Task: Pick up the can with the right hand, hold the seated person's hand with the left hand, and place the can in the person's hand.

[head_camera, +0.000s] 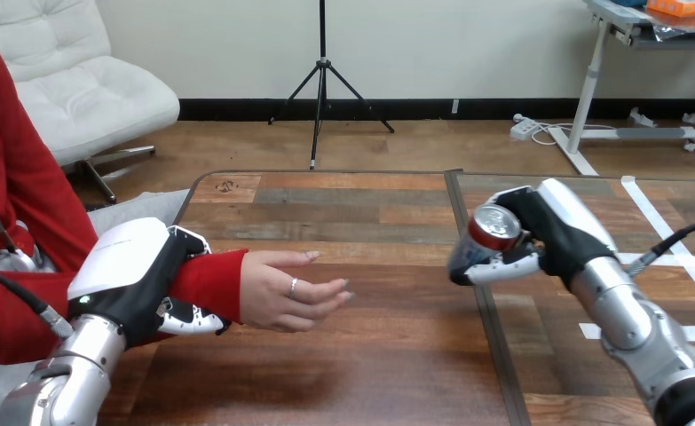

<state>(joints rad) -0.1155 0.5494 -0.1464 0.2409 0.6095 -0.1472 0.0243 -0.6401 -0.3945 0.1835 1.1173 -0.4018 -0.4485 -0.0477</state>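
Holding stage looks reached, hand-over not yet done. Pick-up reads as done: the red and silver metal drink can point(493, 227) is off the brown wooden desk point(370, 213), lifted in the black-and-white right robot hand point(552, 226), fingers curled round its body, top end tipped toward the camera. Holding the person also reads as done: the black-and-white left robot hand point(135, 280) is wrapped over the person's wrist at the red sleeve point(209, 280), white back shell on top, fingers curling under it. The person's hand point(283, 288) sticks out past that grip, open and relaxed, just above the desk, nothing in it.

Left to do: carry the can across and set it in that open hand; the two are well apart now.

Pose: right silver forearm comes in from the lower right, angled up and inward, can pointing toward the person. Left forearm rises from the bottom left corner.
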